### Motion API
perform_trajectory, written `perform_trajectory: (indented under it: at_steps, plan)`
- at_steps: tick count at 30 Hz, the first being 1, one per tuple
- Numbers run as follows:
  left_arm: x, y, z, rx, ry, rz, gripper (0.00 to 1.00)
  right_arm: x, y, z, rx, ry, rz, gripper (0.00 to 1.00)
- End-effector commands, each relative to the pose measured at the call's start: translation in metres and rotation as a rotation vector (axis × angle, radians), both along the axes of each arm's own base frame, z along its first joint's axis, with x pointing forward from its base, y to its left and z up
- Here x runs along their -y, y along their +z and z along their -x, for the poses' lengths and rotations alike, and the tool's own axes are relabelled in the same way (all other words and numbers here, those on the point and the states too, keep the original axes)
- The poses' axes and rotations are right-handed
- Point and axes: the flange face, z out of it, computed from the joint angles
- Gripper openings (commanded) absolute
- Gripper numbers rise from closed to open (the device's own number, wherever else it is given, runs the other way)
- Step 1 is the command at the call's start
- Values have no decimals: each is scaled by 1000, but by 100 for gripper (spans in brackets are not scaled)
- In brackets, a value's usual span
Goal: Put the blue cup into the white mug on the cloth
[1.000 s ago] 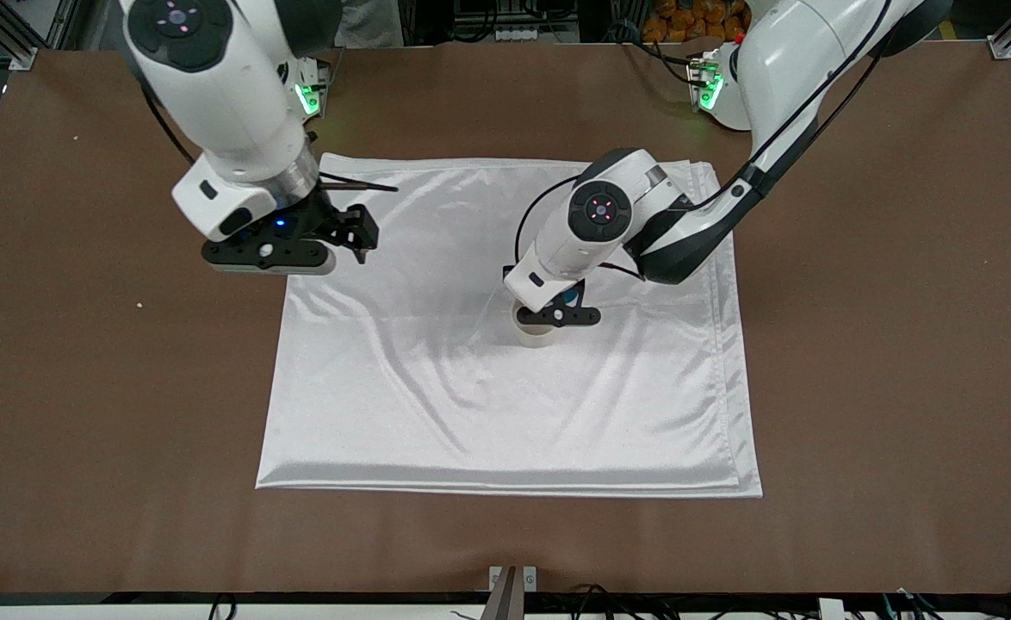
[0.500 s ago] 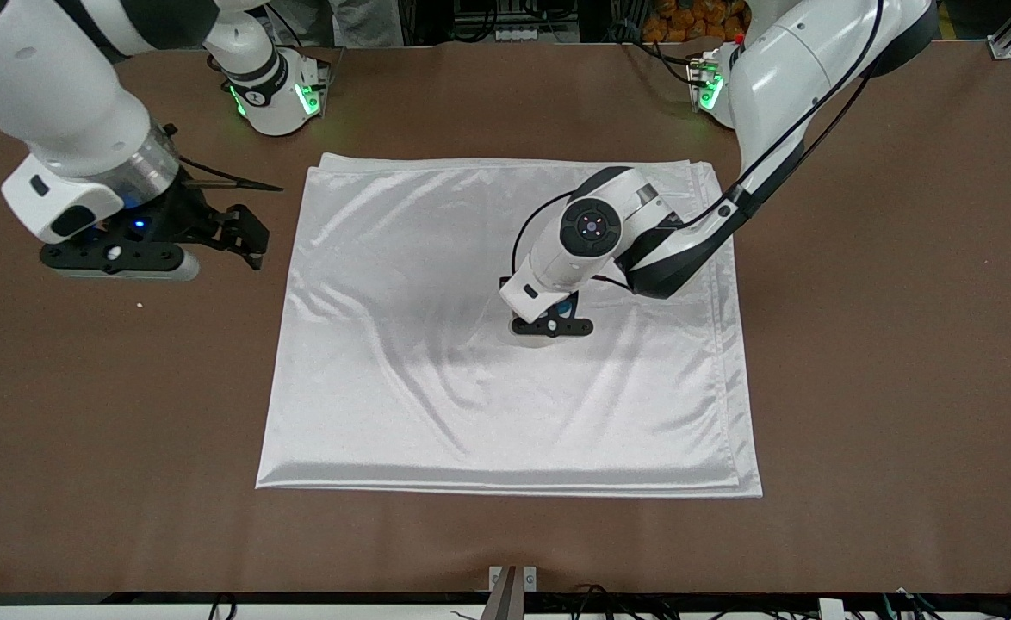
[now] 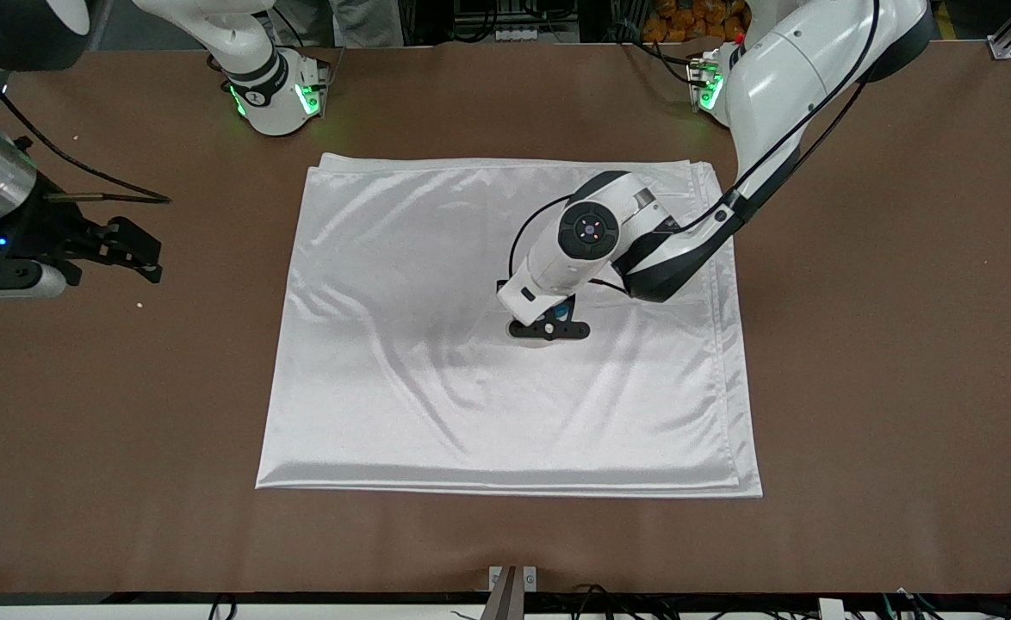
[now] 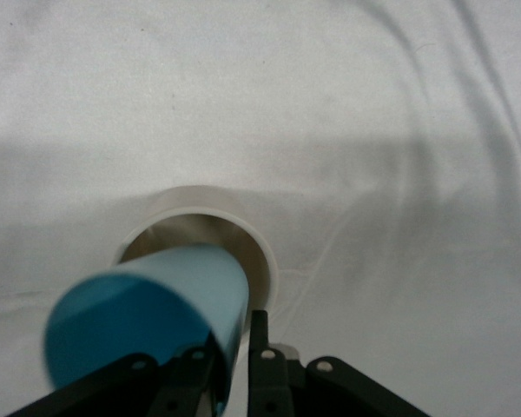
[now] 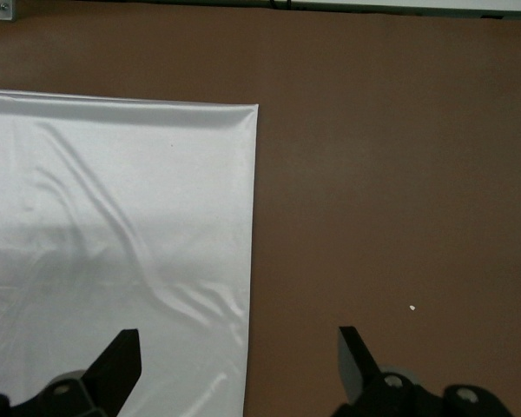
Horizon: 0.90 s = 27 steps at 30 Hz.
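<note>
Left gripper point(image 4: 234, 369), clamped on the tilted blue cup point(image 4: 148, 326), holds it at the white mug point(image 4: 200, 239) mid-cloth point(image 3: 437, 413); levelling it before release looks wise. Right gripper point(image 5: 239, 356) waits spread over the bench point(image 3: 884, 344).

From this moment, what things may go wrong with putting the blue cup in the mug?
1. In the left wrist view the left gripper pinches the blue cup by its rim, and the cup looks tilted at the white mug; released so, it may catch on the mug's rim.
2. The mug stands on the soft, creased cloth; a push might tip or slide it.
3. The right gripper waits open over bare table, so it cannot steady the mug.
</note>
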Motion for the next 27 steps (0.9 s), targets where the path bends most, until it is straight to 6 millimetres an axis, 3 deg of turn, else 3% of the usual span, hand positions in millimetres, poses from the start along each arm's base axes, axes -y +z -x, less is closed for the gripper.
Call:
perform_trajectory:
  at_steps: [1,7,12,17,27]
  plan:
    - [0,20,-1,39,29,-17,49,18,-6,5,-20,7,-18,100]
    - [-8,36,1,41,25,-65,60,34,-21,2,-34,-13,-19,100]
    - [-21,77,8,77,10,-148,79,44,-39,-2,-31,-15,-21,100]
    - [-54,110,10,109,23,-270,98,39,-49,0,-6,-24,-91,100]
    - [-118,169,6,136,-35,-281,100,31,-18,22,63,-26,-95,100]
